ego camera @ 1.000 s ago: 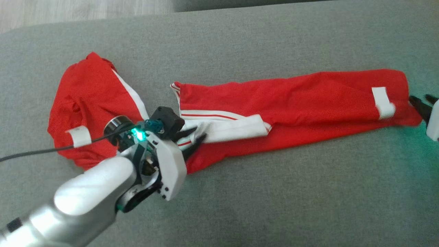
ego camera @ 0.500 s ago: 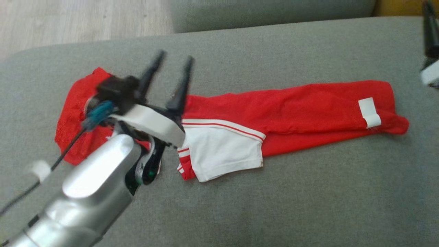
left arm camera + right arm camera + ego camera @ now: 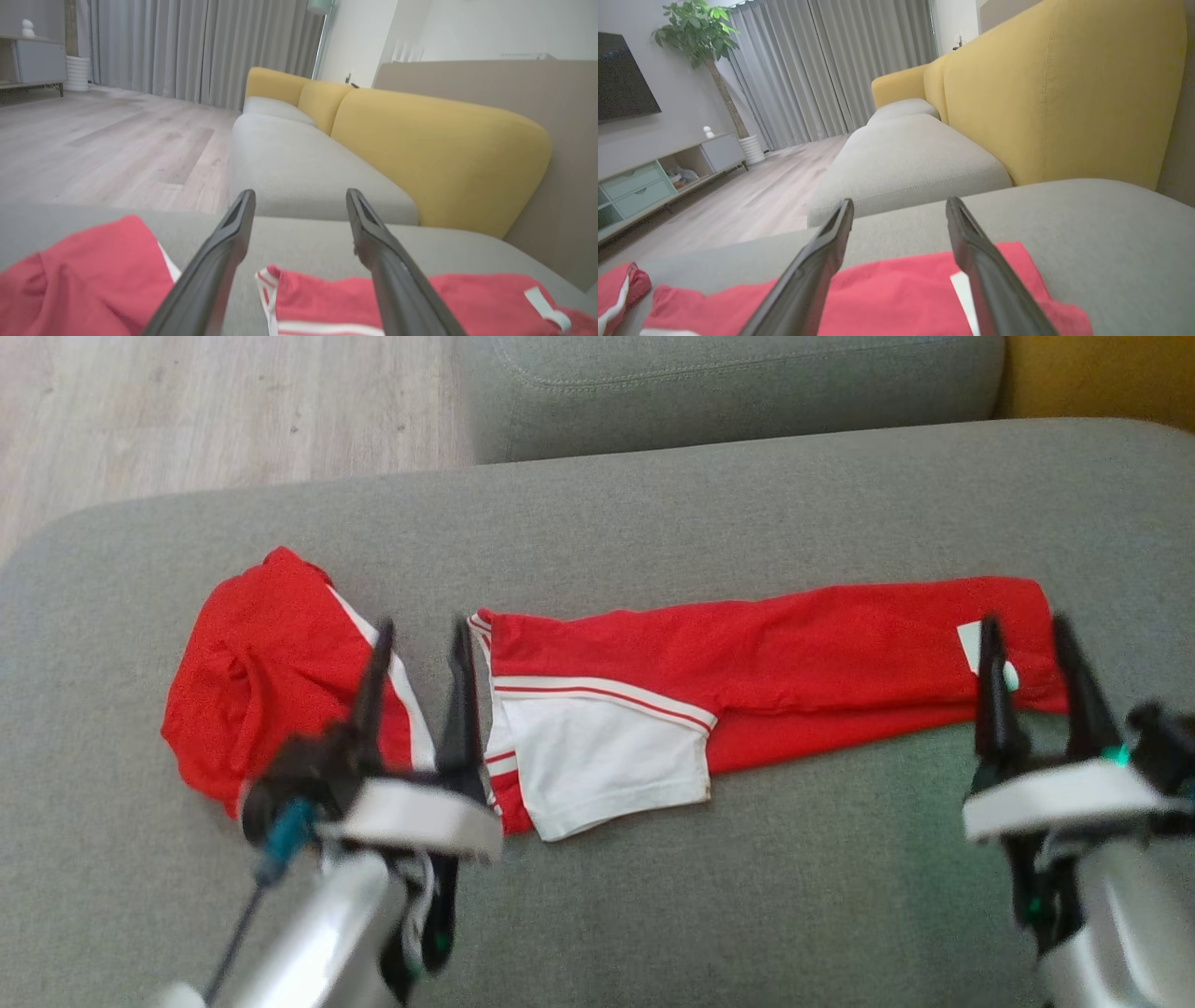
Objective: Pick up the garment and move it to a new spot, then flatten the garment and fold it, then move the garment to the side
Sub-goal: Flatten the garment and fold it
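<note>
The garment [image 3: 794,663] lies across the grey sofa seat [image 3: 653,523], its long axis running left to right. There is bare grey fabric on both its near and far sides. The seat's far edge rounds off at the left corner, with the wooden floor [image 3: 187,411] beyond it. A second grey cushion [image 3: 728,383] butts against the far edge, and a yellow backrest [image 3: 1102,373] stands at the far right.

At the left end the red cloth is bunched into a rounded heap with a white stripe. The long, flatter red stretch runs off to the right, with a white panel [image 3: 597,756] folded over near its left end. Whether heap and stretch join behind the left hand [image 3: 423,627] I cannot tell.

That hand hangs over the gap between them, fingers spread and holding nothing. The right hand [image 3: 1025,622] hangs at the garment's right end, also spread and empty. A white tag [image 3: 968,644] peeks out beside its finger, too small to read.

The left wrist view shows the left hand's spread fingers [image 3: 224,252] above the red cloth [image 3: 467,303]. The right wrist view shows the right hand's fingers [image 3: 980,270] the same way over it [image 3: 901,289].
</note>
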Controlling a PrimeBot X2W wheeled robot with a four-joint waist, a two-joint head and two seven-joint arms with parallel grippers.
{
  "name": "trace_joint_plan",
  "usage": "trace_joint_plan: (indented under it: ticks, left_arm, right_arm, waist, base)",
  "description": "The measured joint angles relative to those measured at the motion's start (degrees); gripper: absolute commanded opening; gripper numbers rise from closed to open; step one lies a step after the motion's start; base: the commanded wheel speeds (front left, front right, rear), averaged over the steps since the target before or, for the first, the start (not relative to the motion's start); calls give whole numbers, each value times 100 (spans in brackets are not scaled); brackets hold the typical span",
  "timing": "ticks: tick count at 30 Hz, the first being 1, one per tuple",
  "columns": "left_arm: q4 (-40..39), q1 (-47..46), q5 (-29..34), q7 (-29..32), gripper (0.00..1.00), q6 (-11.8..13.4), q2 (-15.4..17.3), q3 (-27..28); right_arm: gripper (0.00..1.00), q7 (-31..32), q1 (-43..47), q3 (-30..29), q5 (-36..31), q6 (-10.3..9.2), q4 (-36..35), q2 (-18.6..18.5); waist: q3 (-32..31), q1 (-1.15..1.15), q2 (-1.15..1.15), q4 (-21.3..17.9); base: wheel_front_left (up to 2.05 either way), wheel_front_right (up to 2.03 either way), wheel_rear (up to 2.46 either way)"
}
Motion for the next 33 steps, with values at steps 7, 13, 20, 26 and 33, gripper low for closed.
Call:
trace_joint_plan:
  ticks: [7,13,20,26,33]
  left_arm:
    - [238,619,569,0,100,-357,-321,343]
    - [344,455,939,0,100,-608,-454,565]
    - [522,265,1141,-1,100,-831,-599,624]
    - [671,86,1204,-1,100,-981,-693,724]
    - [783,-1,1349,-1,100,-1083,-770,805]
  right_arm:
    - [100,230,479,-266,-503,0,-494,388]
    - [100,580,304,-633,-911,0,-639,388]
    - [100,1438,-845,-1769,-1655,0,188,278]
    - [100,2352,-1488,-2335,-2262,0,1218,153]
    - [100,2981,-1866,-2773,-2730,0,1941,157]
  waist:
    - [134,0,0,-26]
    - [348,0,0,-32]
    - [666,1,0,-12]
    - [923,1,0,100]
    - [1110,1,0,229]
  base:
    - [0,0,0]
    - [0,0,0]
    - [0,0,0]
    - [0,0,0]
    - [0,0,0]
